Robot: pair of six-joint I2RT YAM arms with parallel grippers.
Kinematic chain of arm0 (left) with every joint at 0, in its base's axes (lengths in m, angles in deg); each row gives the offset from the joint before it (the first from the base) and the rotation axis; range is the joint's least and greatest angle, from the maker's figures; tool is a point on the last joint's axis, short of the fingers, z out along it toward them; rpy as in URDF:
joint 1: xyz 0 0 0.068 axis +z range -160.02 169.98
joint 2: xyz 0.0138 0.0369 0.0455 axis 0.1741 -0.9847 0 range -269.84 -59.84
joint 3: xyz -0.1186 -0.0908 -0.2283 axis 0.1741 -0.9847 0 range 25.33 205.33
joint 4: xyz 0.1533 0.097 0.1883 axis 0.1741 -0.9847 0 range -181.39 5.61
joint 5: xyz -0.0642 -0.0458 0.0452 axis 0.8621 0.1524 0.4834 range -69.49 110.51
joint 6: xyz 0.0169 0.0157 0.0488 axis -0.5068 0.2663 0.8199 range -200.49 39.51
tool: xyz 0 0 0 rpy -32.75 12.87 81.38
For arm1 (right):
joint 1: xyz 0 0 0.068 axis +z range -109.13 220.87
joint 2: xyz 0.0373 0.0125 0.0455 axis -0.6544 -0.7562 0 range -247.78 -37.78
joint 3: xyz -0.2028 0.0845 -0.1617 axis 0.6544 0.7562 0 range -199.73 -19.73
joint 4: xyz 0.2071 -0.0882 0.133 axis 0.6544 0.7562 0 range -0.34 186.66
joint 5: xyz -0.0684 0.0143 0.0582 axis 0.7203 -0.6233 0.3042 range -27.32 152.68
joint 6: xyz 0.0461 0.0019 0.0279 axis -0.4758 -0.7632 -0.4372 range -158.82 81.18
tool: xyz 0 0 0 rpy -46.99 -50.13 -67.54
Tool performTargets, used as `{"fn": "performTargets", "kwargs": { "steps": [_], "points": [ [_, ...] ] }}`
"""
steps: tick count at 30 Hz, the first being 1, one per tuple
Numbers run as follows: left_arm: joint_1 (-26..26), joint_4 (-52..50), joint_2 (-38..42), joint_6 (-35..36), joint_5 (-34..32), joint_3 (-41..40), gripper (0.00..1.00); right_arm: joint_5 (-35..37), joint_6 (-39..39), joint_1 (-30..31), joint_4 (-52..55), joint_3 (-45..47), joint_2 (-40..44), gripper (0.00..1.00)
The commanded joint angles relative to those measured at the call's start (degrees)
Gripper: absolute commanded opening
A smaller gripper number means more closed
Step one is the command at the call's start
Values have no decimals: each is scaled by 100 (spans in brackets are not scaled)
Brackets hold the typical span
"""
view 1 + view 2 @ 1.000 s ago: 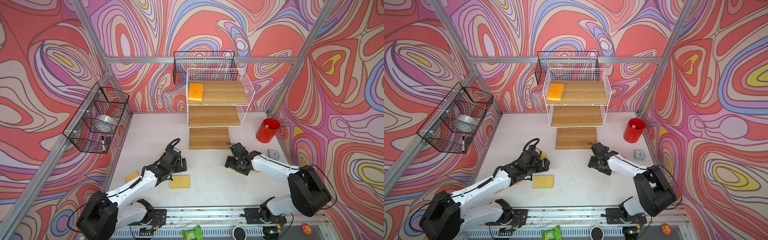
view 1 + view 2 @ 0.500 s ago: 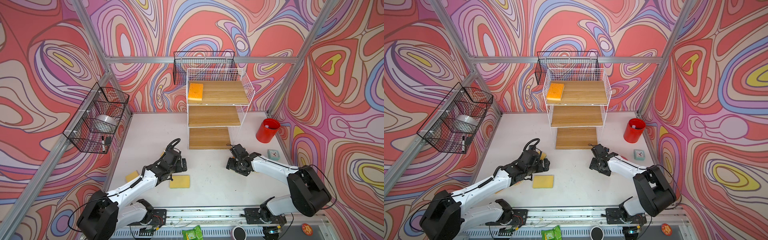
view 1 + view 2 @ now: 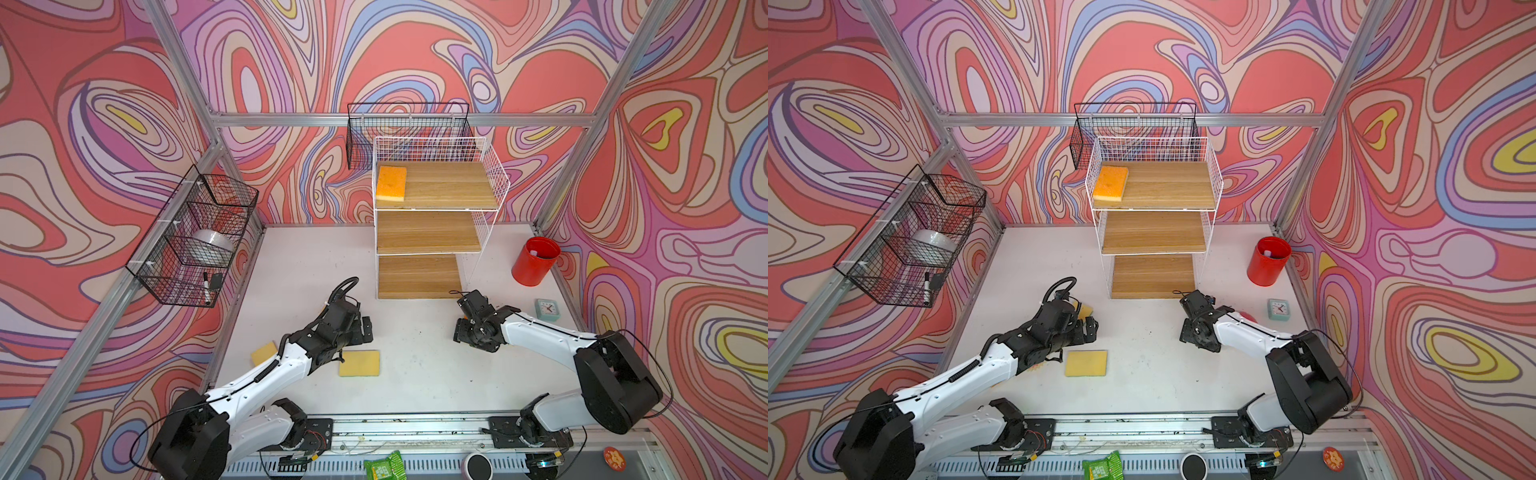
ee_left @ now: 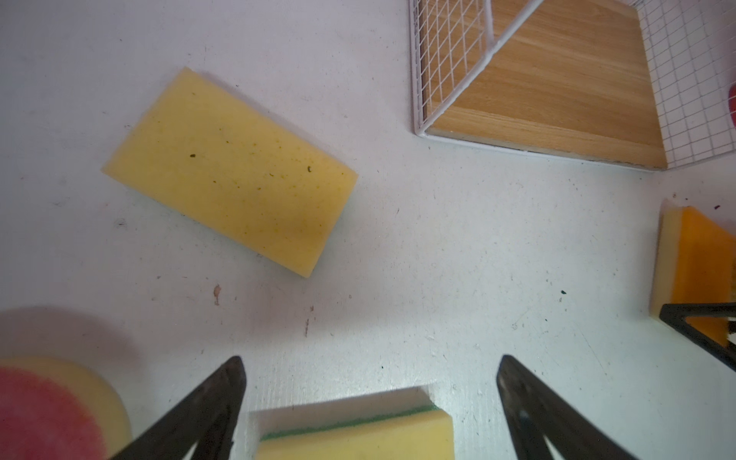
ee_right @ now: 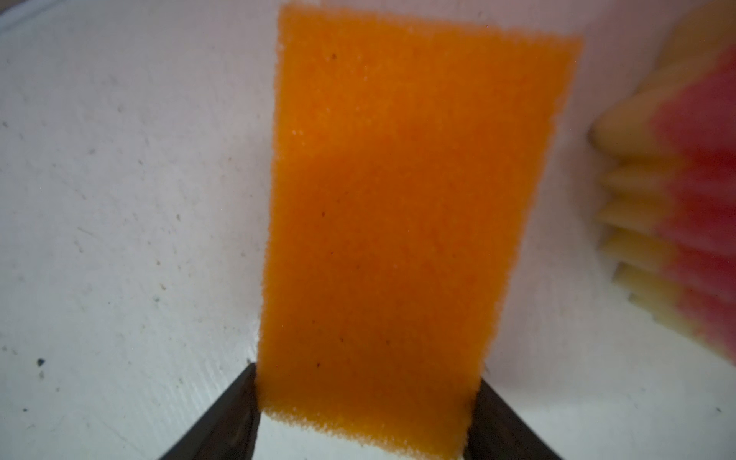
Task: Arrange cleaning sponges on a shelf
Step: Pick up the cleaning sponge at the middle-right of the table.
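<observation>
White tabletop [image 3: 415, 386]: lower centre of both top views; work floor, loose sponges strewn at lower left and right of centre, presumably stock awaiting sorting

Shelf [image 3: 428, 232]: upper centre, backed against the rear wall; three stepped wood boards facing the arms, apparently for easy reach from above; middle and bottom boards bare

Black wire baskets [image 3: 195, 237]: upper left and behind the shelf; seemingly no part in the task

Left gripper [image 4: 370, 358]: left of centre, lower half of a top view; jaws spread fully wide, nothing held; poised over green-edged sponge [image 4: 354, 434] lying yellow face up, probably lined up as the next pick

Right gripper [image 5: 366, 378]: right of centre, just in front of the bottom board; jaws drawn in against both long edges of second orange sponge [image 5: 406, 199], near one short end; sponge flat on the table, not yet lifted; narrow-width hold likely chosen to suit the jaw span

Red cup [image 3: 534, 262]: right of the shelf; bystander

Shelved orange sponge [image 3: 391, 183]: top board, left side, orange face up; tucked aside, likely to leave room for the rest

Yellow-face sponge [image 3: 359, 363]: lower centre, scrub side down, near the left gripper

Pink scalloped sponge [image 5: 685, 199]: near second orange sponge, not touching it

Mint clock [image 3: 547, 309]: far right; no sponge, best left alone
</observation>
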Motion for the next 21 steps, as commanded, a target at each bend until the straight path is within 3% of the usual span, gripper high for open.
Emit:
{"fn": "performTargets", "kwargs": {
  "steps": [1,12,21],
  "points": [
    [-35,-416,175,-86,-140,136,100,337,149,283,455,-141,304,77],
    [-35,-1439,666,67,-352,812,99,-124,533,526,1064,-66,2177,77],
    [-35,-2133,888,163,-753,1171,100,-676,869,531,1280,-673,3285,75]
  ]
}}
